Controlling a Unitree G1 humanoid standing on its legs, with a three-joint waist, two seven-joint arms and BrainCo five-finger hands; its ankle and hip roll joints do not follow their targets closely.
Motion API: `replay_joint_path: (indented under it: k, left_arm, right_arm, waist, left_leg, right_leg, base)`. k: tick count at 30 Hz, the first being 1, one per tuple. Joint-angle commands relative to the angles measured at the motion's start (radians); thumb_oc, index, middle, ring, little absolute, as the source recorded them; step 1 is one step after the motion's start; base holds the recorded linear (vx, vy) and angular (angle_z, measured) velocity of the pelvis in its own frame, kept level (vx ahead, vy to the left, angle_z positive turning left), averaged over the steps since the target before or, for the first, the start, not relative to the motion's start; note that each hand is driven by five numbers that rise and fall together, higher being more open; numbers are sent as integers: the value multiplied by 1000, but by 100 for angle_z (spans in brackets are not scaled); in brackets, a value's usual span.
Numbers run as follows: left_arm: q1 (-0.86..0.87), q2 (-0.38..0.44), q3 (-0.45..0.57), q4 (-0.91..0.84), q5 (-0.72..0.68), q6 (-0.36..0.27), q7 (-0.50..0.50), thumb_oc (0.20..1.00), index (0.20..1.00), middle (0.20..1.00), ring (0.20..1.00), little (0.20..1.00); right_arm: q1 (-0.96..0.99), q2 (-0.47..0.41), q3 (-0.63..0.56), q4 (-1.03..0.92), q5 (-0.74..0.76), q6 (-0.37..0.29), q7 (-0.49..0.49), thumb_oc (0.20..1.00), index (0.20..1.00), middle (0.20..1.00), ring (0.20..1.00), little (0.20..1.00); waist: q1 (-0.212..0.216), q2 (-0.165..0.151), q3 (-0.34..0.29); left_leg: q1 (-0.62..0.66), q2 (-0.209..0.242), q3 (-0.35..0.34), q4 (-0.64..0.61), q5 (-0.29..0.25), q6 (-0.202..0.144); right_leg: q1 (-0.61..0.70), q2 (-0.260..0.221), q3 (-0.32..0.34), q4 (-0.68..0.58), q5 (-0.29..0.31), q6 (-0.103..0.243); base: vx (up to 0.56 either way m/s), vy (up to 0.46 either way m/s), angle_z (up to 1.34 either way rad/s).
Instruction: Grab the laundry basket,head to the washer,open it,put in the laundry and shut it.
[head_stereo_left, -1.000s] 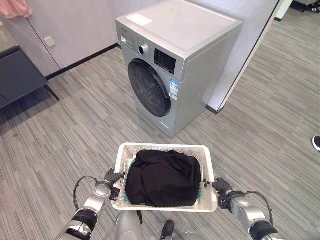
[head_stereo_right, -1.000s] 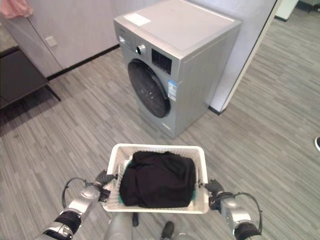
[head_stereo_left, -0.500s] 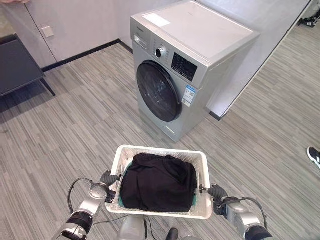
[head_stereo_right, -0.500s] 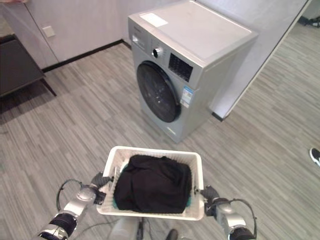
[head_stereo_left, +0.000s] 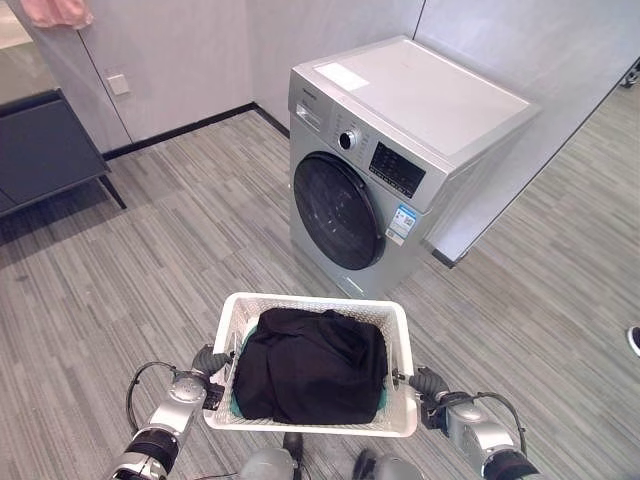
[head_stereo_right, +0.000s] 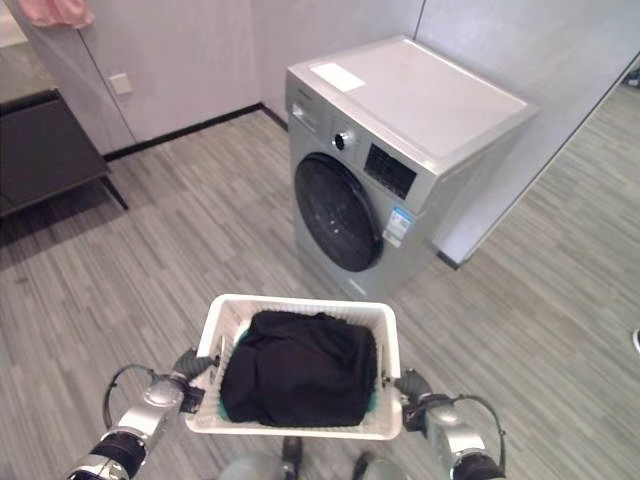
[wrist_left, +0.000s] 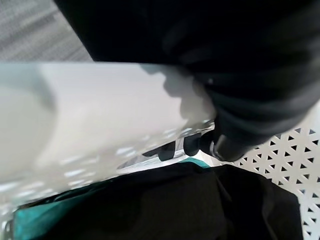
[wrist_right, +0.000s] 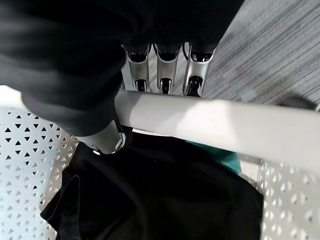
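While the robot walks, the washer (head_stereo_left: 390, 170) sits farther to the right than a moment ago (the camera moved, not the machine), and the walk is nearly done; its door is shut. The left hand (head_stereo_left: 208, 362) and right hand (head_stereo_left: 428, 383) each curl round a rim of the white basket (head_stereo_left: 310, 425), carrying the black laundry (head_stereo_left: 312, 365).

Even, bright room light falls from overhead, giving a pale sheen on the washer (head_stereo_left: 420, 95) top and soft shadow under the dark bench (head_stereo_left: 45, 150), while the basket rim (wrist_left: 100, 115) close to the wrist cameras is blurred.
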Motion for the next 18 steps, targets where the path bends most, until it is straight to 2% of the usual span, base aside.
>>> replay_joint_path:
  k: [1, 2, 6, 14, 15, 18]
  left_arm:
    - [-51, -2, 81, -25, -134, -88, -44, 200, 200, 200, 200, 200]
    - [-46, -11, 83, -10, -147, -92, -48, 200, 200, 200, 200, 200]
    - [-46, -16, 81, -4, -158, -90, -49, 200, 200, 200, 200, 200]
    - [-44, -30, 78, 11, -160, -91, -47, 200, 200, 200, 200, 200]
    - [177, -128, 103, -234, -228, -30, -41, 200, 200, 200, 200, 200]
    - [180, -125, 99, -238, -224, -28, -46, 200, 200, 200, 200, 200]
  right_arm:
    - [-8, -59, -49, -53, 59, -49, 85, 200, 200, 200, 200, 200]
    - [15, -73, -65, -57, 71, -46, 84, 200, 200, 200, 200, 200]
    - [25, -75, -71, -61, 78, -48, 81, 200, 200, 200, 200, 200]
    - [35, -70, -69, -74, 88, -51, 75, 200, 200, 200, 200, 200]
    - [-6, -78, -68, 69, 38, -40, -22, 200, 200, 200, 200, 200]
    - [-3, -78, -73, 61, 42, -38, -24, 200, 200, 200, 200, 200]
  waist:
    - [32, -15, -11]
    - [26, -17, -28]
    - [24, -16, -32]
    - [23, -15, -35]
    - [-76, 19, -74]
    - [-79, 26, -80]
  left_leg:
    - [-39, 95, 3, 167, -17, -105]
    - [-41, 110, -11, 162, 1, -126]
    - [-34, 121, -27, 158, 9, -137]
    - [-28, 135, -54, 156, 29, -159]
    - [-22, 38, -92, 24, -19, -96]
    - [-4, 33, -96, 9, -17, -86]
  right_leg:
    - [126, 53, -84, -148, 65, -12]
    - [174, 81, -113, -213, 58, -29]
    - [204, 102, -134, -229, 41, -48]
    - [241, 125, -162, -272, 38, -64]
    - [145, 150, -50, -238, 62, -109]
    - [148, 146, -45, -233, 59, -107]
  base:
    - [132, -286, 2]
    - [133, -288, 16]
    - [70, -127, 20]
    - [23, -74, 11]
    - [20, 1, 4]
    - [38, 76, 3]
